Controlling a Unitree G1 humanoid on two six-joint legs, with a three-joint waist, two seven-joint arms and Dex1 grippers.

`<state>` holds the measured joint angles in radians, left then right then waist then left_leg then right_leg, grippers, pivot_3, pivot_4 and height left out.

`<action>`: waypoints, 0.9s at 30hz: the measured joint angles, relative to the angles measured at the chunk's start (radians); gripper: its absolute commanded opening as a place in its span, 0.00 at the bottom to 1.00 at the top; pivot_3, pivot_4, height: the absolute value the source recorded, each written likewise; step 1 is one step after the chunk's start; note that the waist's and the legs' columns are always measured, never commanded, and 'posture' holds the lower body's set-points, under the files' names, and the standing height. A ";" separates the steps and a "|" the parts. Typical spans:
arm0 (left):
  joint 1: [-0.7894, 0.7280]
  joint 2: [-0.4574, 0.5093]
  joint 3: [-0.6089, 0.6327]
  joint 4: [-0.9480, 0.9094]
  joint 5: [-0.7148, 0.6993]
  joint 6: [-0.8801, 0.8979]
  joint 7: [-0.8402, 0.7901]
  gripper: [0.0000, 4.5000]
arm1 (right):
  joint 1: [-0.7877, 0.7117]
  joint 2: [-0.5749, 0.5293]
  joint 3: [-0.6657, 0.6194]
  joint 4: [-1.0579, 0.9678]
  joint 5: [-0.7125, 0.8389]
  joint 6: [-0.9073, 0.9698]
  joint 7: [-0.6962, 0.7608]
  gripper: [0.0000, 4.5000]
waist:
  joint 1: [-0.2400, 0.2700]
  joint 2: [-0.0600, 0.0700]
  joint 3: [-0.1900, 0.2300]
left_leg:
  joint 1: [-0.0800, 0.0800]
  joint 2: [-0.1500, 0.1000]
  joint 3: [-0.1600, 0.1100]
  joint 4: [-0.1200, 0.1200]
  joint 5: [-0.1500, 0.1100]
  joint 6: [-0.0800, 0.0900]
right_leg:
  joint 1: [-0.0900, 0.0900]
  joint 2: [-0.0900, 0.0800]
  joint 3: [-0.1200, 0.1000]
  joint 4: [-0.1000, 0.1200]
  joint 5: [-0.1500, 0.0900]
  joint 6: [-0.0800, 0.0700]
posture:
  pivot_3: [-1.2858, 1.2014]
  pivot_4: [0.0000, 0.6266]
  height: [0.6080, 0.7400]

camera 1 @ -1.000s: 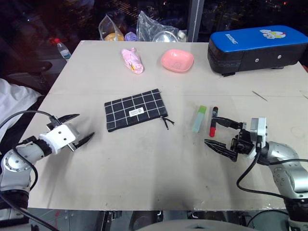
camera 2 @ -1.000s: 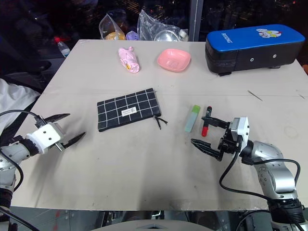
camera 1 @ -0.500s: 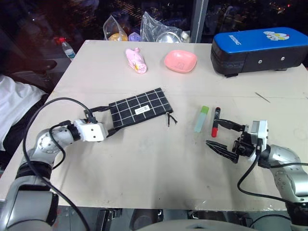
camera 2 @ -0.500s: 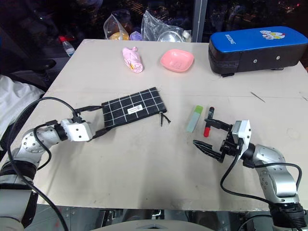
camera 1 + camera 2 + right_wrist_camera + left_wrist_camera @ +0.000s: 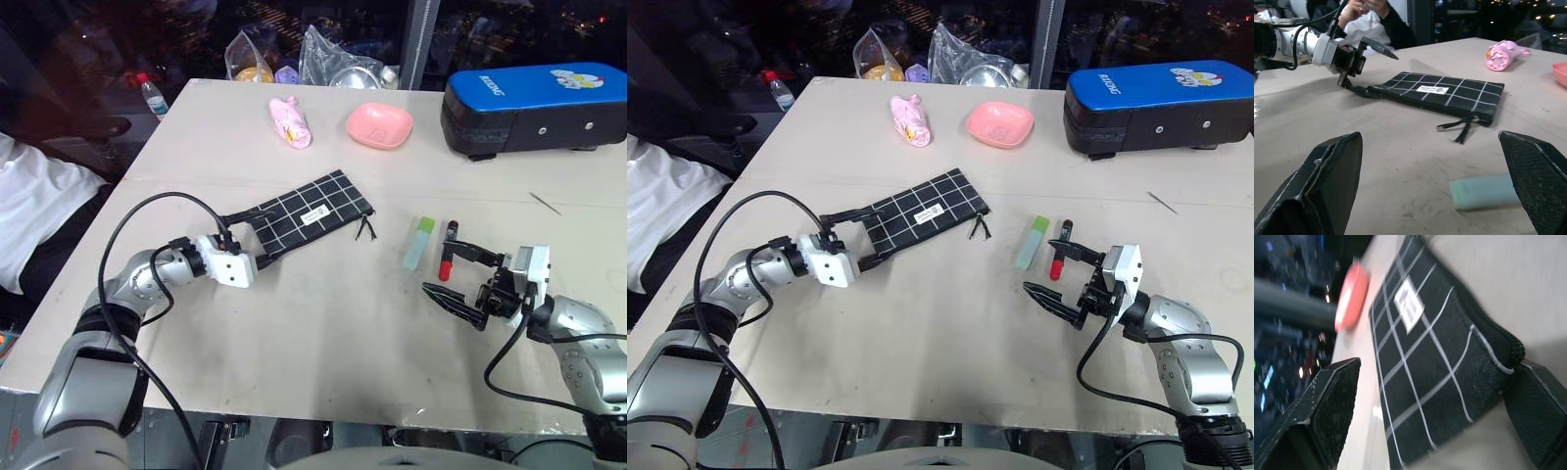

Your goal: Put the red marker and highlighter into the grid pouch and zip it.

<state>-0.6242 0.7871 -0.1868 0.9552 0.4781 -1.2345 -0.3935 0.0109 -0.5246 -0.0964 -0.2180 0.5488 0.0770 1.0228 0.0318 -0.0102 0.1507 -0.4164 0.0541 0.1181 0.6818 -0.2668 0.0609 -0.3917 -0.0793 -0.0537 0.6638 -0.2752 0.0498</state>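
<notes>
Your left gripper [image 5: 865,235] has its fingers spread wide, with the near end of the grid pouch [image 5: 926,211] between them, not clamped. Your right gripper [image 5: 1061,273] is just as wide and holds nothing; the red marker [image 5: 1059,252] lies just past its fingertips, the highlighter [image 5: 1030,243] beside that, toward the pouch.

Silver-grey arms, white wrist blocks, looping black cables, black-fingered left hand [image 5: 263,234].
</notes>
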 measured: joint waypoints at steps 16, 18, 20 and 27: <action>-0.051 -0.065 -0.048 -0.003 0.041 0.114 0.120 0.01 | 0.003 0.000 0.000 0.001 -0.013 -0.017 -0.018 1.00 | -0.014 0.001 0.000 | 0.001 0.001 0.000 0.000 0.000 -0.001 | 0.000 0.001 0.000 0.001 0.000 0.000 | 0.52 0.24 1.00; -0.052 -0.066 -0.053 -0.003 0.044 0.120 0.124 0.01 | 0.004 0.000 0.000 0.001 -0.013 -0.017 -0.021 1.00 | -0.014 0.001 -0.001 | 0.001 0.001 -0.001 0.001 0.000 -0.001 | 0.001 0.001 0.000 0.002 0.000 0.000 | 0.52 0.24 1.00; -0.054 -0.066 -0.058 -0.003 0.046 0.122 0.132 0.01 | 0.003 0.000 0.000 0.001 -0.013 -0.017 -0.024 1.00 | -0.013 0.001 -0.001 | 0.001 0.001 -0.001 0.001 0.000 -0.001 | 0.001 0.001 0.000 0.002 0.000 0.000 | 0.52 0.24 1.00; -0.053 -0.076 -0.057 -0.001 0.020 0.134 0.134 0.01 | 0.004 0.001 0.000 0.001 -0.016 -0.018 -0.027 1.00 | -0.011 0.001 -0.001 | 0.001 0.001 -0.001 0.002 0.000 -0.001 | 0.001 0.001 0.000 0.003 0.000 0.000 | 0.52 0.24 1.00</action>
<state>-0.6773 0.7114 -0.2435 0.9541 0.4978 -1.1005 -0.2596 0.0146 -0.5241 -0.0962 -0.2174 0.5324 0.0586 0.9958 0.0204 -0.0091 0.1501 -0.4156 0.0550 0.1169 0.6838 -0.2664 0.0602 -0.3911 -0.0780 -0.0540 0.6668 -0.2752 0.0499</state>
